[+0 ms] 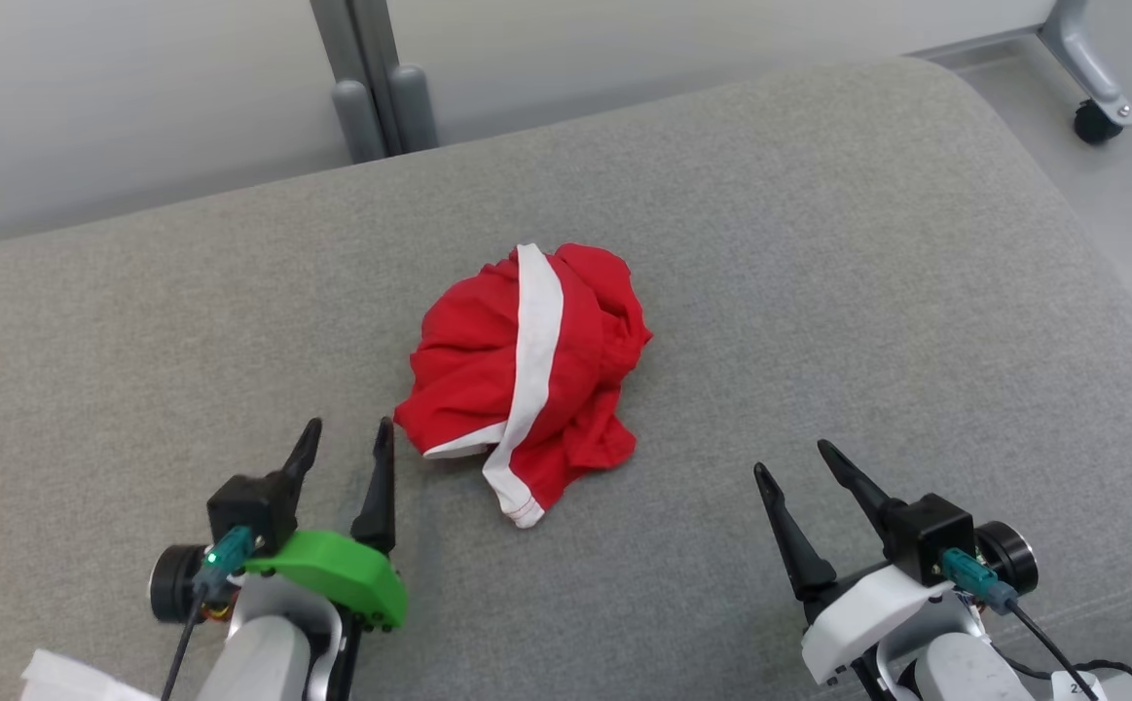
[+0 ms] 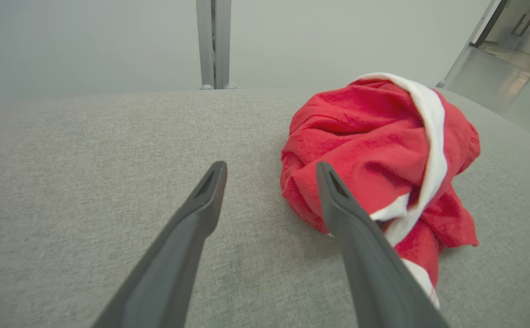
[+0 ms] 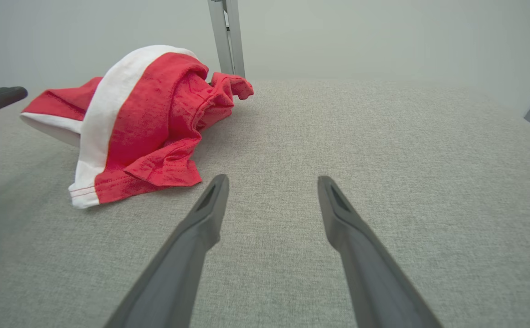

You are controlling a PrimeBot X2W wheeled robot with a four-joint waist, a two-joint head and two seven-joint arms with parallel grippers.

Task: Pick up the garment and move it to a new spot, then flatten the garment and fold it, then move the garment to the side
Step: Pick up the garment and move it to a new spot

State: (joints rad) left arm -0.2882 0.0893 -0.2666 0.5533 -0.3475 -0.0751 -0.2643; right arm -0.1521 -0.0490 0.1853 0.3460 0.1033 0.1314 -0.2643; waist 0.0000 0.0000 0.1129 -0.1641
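Observation:
A red garment (image 1: 488, 360) with a white band lies crumpled in a heap on the grey cushioned surface (image 1: 819, 273), near its middle. My left gripper (image 1: 348, 437) stands open just left of the heap's near corner, with nothing between its fingers. In the left wrist view the garment (image 2: 365, 146) bulges behind the right finger (image 2: 351, 214) of that gripper (image 2: 271, 169). My right gripper (image 1: 792, 460) is open over bare fabric, well to the right of the heap. The right wrist view has the garment (image 3: 155, 118) at upper left, apart from the gripper (image 3: 273, 181).
Grey upright posts (image 1: 371, 88) stand behind the cushion's far edge. A caster wheel (image 1: 1098, 122) on a metal leg sits on the floor at the far right. The cushion's rounded right edge drops off to the floor. A white object (image 1: 69, 677) shows at the lower left corner.

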